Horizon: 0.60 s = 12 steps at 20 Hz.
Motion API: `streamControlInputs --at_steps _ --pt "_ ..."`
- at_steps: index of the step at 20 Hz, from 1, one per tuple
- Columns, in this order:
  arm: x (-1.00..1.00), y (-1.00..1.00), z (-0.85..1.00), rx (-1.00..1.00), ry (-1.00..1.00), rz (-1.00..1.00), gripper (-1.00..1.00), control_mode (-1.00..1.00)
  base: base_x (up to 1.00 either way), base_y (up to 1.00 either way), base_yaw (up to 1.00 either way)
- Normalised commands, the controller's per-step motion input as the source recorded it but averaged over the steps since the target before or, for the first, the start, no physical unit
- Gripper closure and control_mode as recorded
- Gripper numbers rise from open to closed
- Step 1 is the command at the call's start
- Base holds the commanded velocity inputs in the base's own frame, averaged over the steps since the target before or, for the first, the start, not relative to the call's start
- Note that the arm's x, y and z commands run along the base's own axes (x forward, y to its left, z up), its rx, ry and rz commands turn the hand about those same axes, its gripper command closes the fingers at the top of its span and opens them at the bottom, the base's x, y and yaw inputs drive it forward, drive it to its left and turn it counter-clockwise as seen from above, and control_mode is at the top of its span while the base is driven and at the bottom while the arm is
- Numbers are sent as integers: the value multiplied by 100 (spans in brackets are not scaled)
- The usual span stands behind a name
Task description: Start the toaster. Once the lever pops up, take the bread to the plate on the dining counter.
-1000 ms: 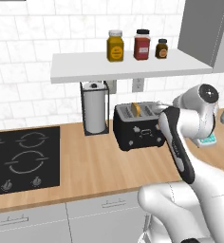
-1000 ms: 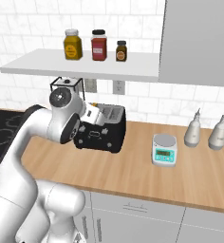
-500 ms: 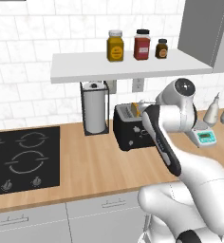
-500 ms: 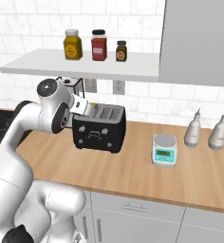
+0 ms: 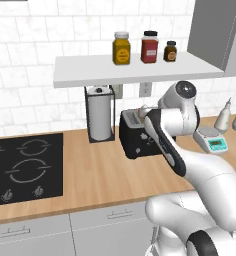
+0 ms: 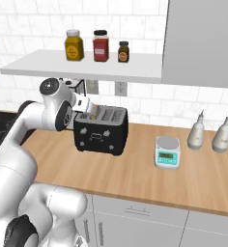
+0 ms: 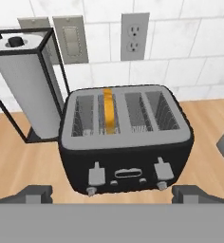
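The black toaster stands on the wood-topped counter against the tiled wall, also seen as the toaster and the toaster. A thin orange-tan edge of the bread shows in its second slot from the left. Two grey lever tabs stick out of the front: the left lever below the bread's slots, and the right tab. My gripper hovers open just in front of and above the toaster's front face, its fingertips spread less wide than the toaster. The plate and the dining counter are out of view.
A paper towel stand is close on the toaster's left. A small digital scale and two grey bottles sit to the right. The black cooktop lies far left. A shelf with three jars overhangs the toaster.
My arm has swung to the left, and the hand has come over the toaster's front left. The toaster and bread have not moved. The jaws stayed open.
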Motion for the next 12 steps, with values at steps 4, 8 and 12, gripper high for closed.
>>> streamControlInputs --at_steps 4,8,12 --pt "30 -4 -29 0 1 3 -100 -100 0 0 0" --pt "37 0 -35 0 2 2 -100 -100 0 0 0" --pt "40 -7 -8 0 1 0 -100 -100 0 0 0"
